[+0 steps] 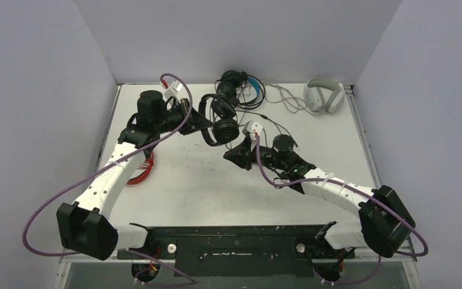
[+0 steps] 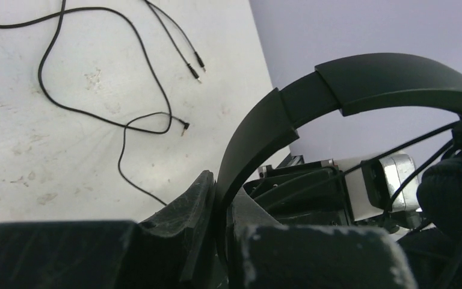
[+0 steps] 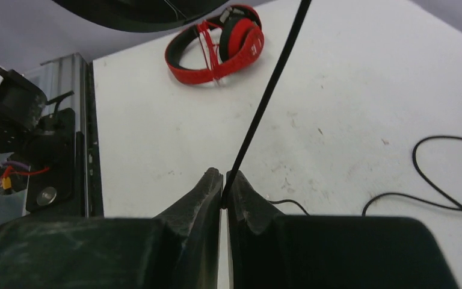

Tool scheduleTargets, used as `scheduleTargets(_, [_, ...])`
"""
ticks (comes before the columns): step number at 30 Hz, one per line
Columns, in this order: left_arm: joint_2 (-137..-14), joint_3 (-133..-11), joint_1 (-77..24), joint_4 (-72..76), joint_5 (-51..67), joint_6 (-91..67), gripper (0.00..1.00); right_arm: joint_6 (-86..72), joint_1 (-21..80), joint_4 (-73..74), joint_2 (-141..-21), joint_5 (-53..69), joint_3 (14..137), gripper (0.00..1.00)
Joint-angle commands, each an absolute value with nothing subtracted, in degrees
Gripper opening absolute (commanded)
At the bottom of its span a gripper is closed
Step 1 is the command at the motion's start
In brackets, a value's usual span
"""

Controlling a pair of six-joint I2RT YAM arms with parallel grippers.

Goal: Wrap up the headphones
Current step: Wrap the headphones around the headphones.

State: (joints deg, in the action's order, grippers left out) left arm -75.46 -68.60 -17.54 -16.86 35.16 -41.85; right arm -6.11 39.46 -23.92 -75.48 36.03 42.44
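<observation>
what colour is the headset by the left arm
The headset is red; clearest in the right wrist view.

No text, brand or number can be read anywhere — the red headphones (image 3: 243, 42) carry a small white mark on one earcup, too blurred to read.

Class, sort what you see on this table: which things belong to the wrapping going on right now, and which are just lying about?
In use: small all-black over-ear headset, headband clamped in left gripper; thin black cable, pinched in right gripper.
Lying about: red-and-black headset; black headset with blue; white-grey headset.
</observation>
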Motion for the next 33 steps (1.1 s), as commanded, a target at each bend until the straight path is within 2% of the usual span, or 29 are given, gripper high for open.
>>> scheduleTargets(1, [-70.5, -68.9, -17.9, -4.1, 33.8, -50.7, 0.0, -11.8, 40.1, -46.5, -74.0, 38.2, 37.6, 0.08])
scheduleTargets(6, [-70.4, -73.3, -18.2, -12.5, 31.4, -46.4, 0.0, -11.0, 39.3, -52.6, -76.5, 37.5, 37.6, 0.08])
scheduleTargets(11, [-69.8, -76.1, -18.3, -17.6, 28.2, -43.7, 0.0, -12.7, 37.8, -59.1, -80.5, 40.2, 37.7, 0.25])
scheduleTargets(16, [-70.1, -78.0, -18.5, -19.9, 27.6, -43.0, 0.0, -15.1, 34.5, -66.2, -85.7, 43.2, 39.9, 0.31])
scheduleTargets(20, [-70.6, -80.2, -18.6, -23.1, 26.5, -41.4, 0.0, -16.3, 32.3, -69.3, -90.1, 45.5, 43.3, 0.41])
scheduleTargets(22, [-70.7, -80.9, -18.6, -24.2, 25.8, -41.1, 0.0, -16.6, 31.9, -69.1, -92.6, 47.4, 45.3, 0.42])
scheduleTargets(26, [-71.1, -81.7, -18.6, -24.7, 23.9, -41.1, 0.0, -21.7, 32.2, -73.7, -97.2, 52.2, 47.6, 0.34])
scheduleTargets(30, [-72.7, -84.0, -18.5, -25.7, 23.1, -41.1, 0.0, -19.4, 34.2, -71.7, -98.0, 50.9, 47.3, 0.38])
scheduleTargets(33, [-73.7, -85.6, -18.5, -26.6, 22.9, -40.7, 0.0, -17.7, 34.5, -69.8, -98.8, 50.2, 47.6, 0.35])
